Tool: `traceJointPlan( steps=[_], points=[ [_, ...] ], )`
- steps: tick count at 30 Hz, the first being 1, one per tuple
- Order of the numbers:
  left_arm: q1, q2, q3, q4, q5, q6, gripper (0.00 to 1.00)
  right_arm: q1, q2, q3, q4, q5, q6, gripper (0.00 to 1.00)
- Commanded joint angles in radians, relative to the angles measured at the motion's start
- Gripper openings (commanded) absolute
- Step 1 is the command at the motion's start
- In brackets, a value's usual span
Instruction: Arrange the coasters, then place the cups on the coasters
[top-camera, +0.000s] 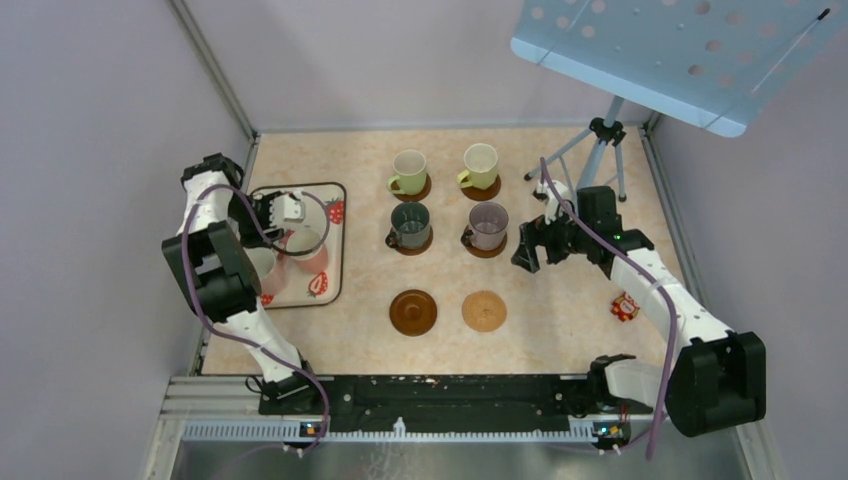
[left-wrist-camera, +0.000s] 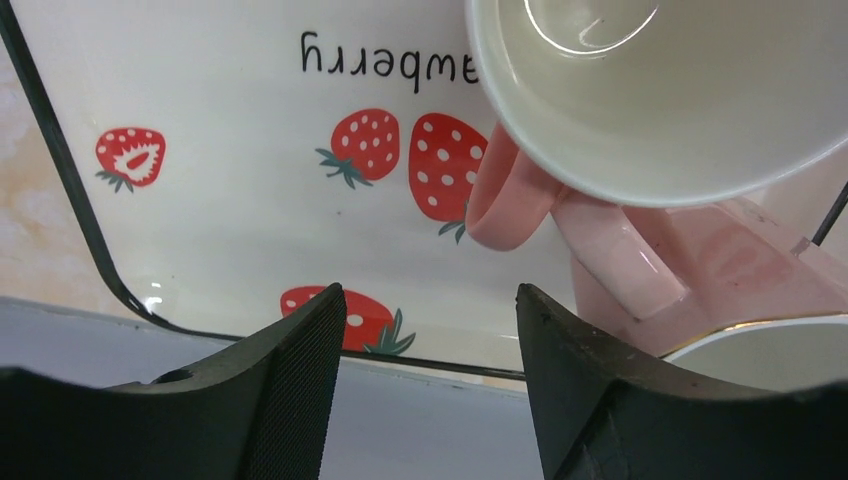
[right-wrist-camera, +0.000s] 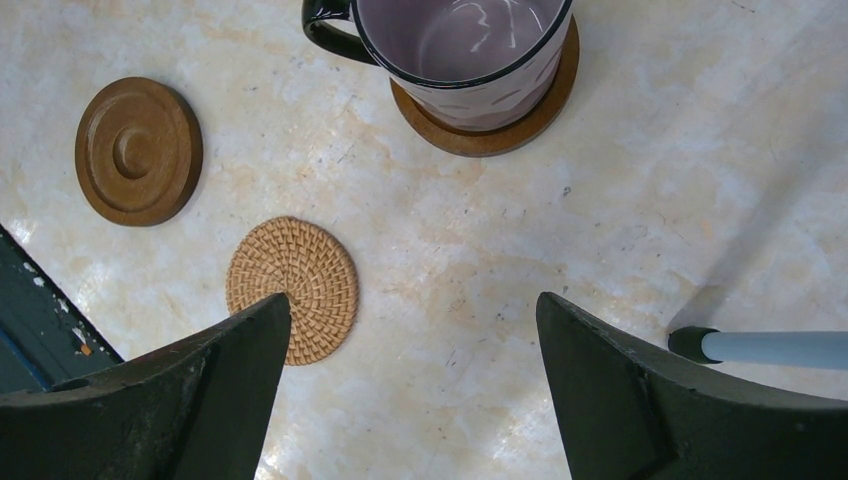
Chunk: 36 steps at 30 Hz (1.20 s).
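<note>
The pink cup (left-wrist-camera: 660, 100) is positioned just ahead-right of the left gripper (left-wrist-camera: 428, 305), handle toward its parted, empty jaws; the right gripper (right-wrist-camera: 413, 310) jaws are likewise spread.

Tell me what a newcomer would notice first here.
Four cups stand on coasters in a square mid-table. On their near side, a brown coaster and a woven tan coaster lie bare. At left, the left gripper hovers over the strawberry tray with two pink cups.
</note>
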<state>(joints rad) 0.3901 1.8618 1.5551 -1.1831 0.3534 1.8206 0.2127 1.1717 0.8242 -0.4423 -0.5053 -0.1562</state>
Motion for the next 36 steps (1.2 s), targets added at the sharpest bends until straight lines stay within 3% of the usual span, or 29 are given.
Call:
traceJointPlan(
  steps=[1, 21, 26, 36],
  points=[
    [-0.005, 0.002, -0.023, -0.02, 0.074, 0.093, 0.69, -0.011, 0.011, 0.02, 0.014, -0.012, -0.009, 0.91],
    [-0.033, 0.057, -0.027, -0.072, 0.156, 0.146, 0.64, -0.011, 0.029, 0.024, 0.009, -0.007, -0.012, 0.91],
    [-0.036, 0.061, -0.041, -0.077, 0.165, 0.149, 0.57, -0.01, 0.031, 0.024, 0.008, -0.007, -0.011, 0.91],
    [-0.036, 0.066, -0.061, -0.087, 0.169, 0.142, 0.33, -0.01, 0.034, 0.025, 0.007, -0.007, -0.012, 0.91]
  ],
)
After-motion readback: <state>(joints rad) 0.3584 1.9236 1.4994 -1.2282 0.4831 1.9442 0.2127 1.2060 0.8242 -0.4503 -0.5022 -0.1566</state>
